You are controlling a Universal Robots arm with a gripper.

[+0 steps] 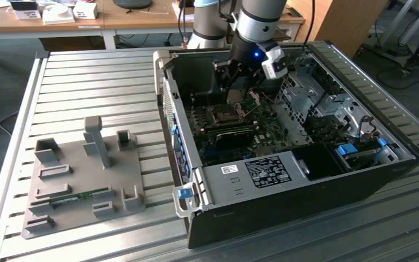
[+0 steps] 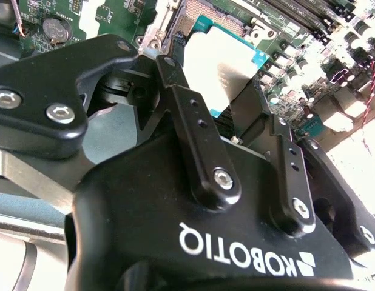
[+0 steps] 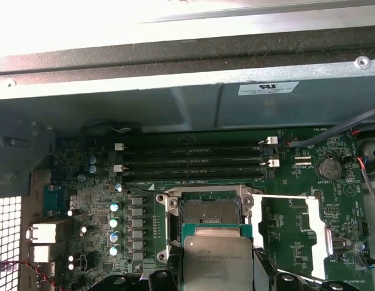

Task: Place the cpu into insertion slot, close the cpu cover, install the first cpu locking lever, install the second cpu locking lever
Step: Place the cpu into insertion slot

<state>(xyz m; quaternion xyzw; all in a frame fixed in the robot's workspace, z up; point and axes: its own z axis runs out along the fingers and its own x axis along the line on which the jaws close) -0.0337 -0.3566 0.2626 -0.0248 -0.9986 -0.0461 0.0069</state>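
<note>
1. Gripper (image 2: 219,100) pinches the cpu (image 2: 221,63) by two opposite edges, with a black finger (image 2: 178,91) pressed on each side; silvery face of the chip is toward the second wrist view
2. First wrist view: cpu hangs over one edge of the insertion slot (image 3: 209,212), not seated; slot's dark contact field is bare
3. The cpu cover (image 3: 316,233) looks swung open just beside the slot, with a thin lever rod (image 3: 284,196) next to it
4. Exterior view: arm (image 1: 257,22) reaches down into the black computer case (image 1: 289,207), gripper just above the motherboard (image 1: 268,131)
5. Grey fixture plate (image 1: 85,180) lies on the slatted table (image 1: 85,82) at the exterior view's left, apart from the case, with a green memory stick (image 1: 71,199) in it
</note>
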